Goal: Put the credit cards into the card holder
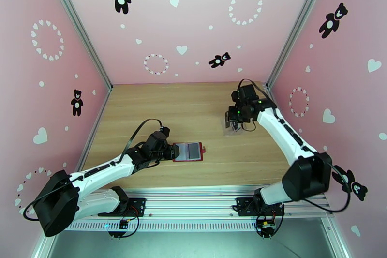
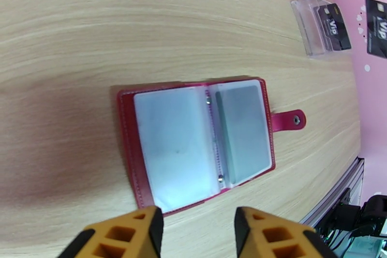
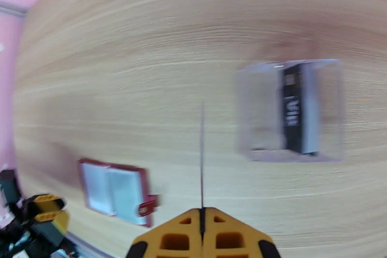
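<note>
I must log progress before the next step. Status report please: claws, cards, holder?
Left claw open at card holder edge. Right claw shut on one credit card, near clear case. Card holder lies open; second card in the case. Nothing blocking.

A pale wood-grain table (image 1: pixel 193 104) spreads beneath the left gripper (image 1: pixel 170 151) and the right gripper (image 1: pixel 234 126), closed in beyond and to either side of them by pink walls (image 1: pixel 193 22) printed with black teddy bears, white hearts and heart rings, joined by aluminium corner posts (image 1: pixel 77 22), under soft, even light.
</note>
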Available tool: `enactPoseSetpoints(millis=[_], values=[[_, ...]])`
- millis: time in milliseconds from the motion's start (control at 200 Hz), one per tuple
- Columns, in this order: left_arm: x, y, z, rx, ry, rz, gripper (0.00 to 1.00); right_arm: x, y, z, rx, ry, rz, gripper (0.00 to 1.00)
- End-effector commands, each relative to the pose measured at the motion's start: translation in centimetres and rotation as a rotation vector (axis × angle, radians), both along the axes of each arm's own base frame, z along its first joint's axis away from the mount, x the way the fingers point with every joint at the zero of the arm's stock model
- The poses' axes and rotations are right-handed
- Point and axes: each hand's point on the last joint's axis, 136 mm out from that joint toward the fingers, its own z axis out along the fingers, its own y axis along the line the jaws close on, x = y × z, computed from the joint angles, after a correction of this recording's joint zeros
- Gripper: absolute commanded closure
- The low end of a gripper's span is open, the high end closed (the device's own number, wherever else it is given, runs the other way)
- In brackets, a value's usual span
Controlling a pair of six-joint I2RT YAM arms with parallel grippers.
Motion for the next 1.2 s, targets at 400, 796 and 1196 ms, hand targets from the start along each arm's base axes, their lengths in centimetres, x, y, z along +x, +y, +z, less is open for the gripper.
enactPoseSetpoints(millis=[400,796,1196], values=[[-0.3,0.5,-1.8,-0.097,0.102,0.025,0.62,-6.5,15.5,-7.3,0.392,0.185,0.217,1.0],[0.1,-0.4,-3.5,-0.089,0.152,0.009,0.7,-7.1,15.9,-11.6,0.381,0.259,0.207,1.0],[0.1,-0.2,-4.7,-0.065,0.18,0.021,0.71,-7.4,15.7,-13.1,0.37,0.284,0.196,1.0]])
